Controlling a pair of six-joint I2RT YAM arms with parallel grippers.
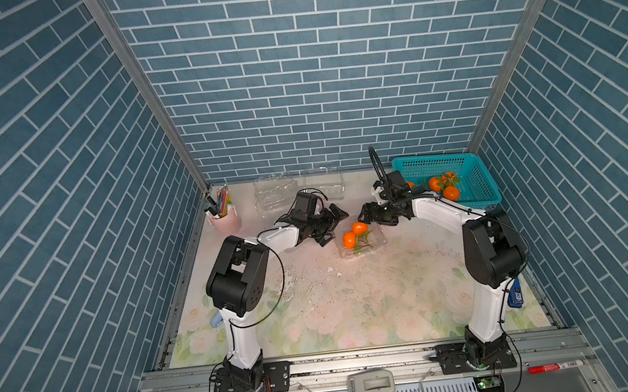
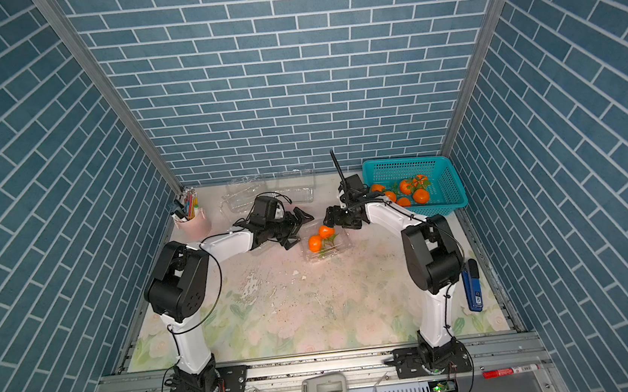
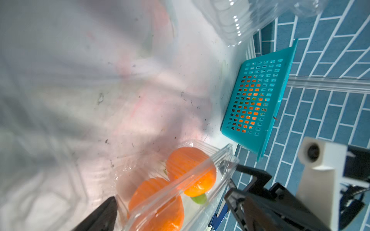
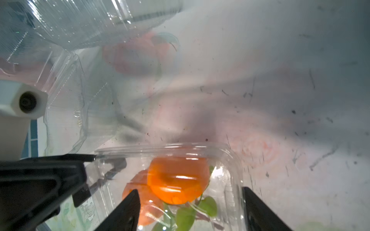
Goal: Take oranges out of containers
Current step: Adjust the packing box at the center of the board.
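Right wrist view: right gripper (image 4: 190,189) stood released, fingers (image 4: 124,212) astride the container (image 4: 233,160), oranges (image 4: 178,180) between. Both top views showed that gripper there too; left gripper (image 1: 334,228) gaped beside the container.

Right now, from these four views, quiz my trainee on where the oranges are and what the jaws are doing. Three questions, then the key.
1. Pick one: how many oranges does the middle clear container hold? A) one, B) two, C) four.
2. True or false: the left jaws are shut on an orange.
3. Short answer: where do the other oranges lie?
Key: 1 B. 2 False; they stand wide open, not on any orange. 3 In the teal basket at the far right.
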